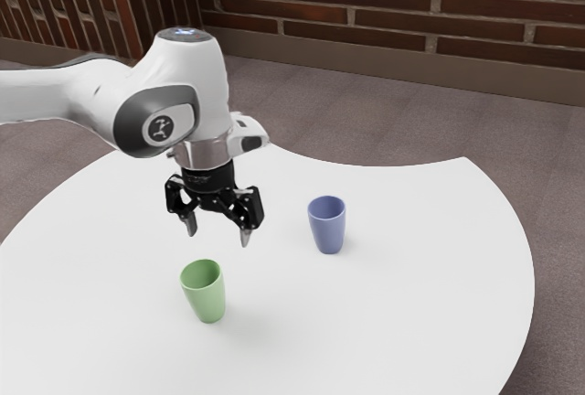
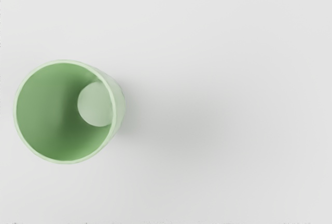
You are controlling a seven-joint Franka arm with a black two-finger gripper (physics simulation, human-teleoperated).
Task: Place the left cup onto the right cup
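Observation:
A green cup [image 1: 204, 290] stands upright on the white table [image 1: 393, 322], toward the exterior view's left. A blue-violet cup [image 1: 326, 223] stands upright further to the exterior view's right and a little farther back. My black gripper [image 1: 218, 230] hangs open in the air above and slightly behind the green cup, fingers pointing down, nothing between them. The wrist view looks straight down into the green cup [image 2: 65, 112], its empty inside and round bottom visible.
The round white table ends at a curved edge [image 1: 516, 230] on the exterior view's right and back. Beyond it are a brown carpet floor and a brick wall [image 1: 411, 2]. Bare tabletop [image 2: 233, 105] surrounds the green cup.

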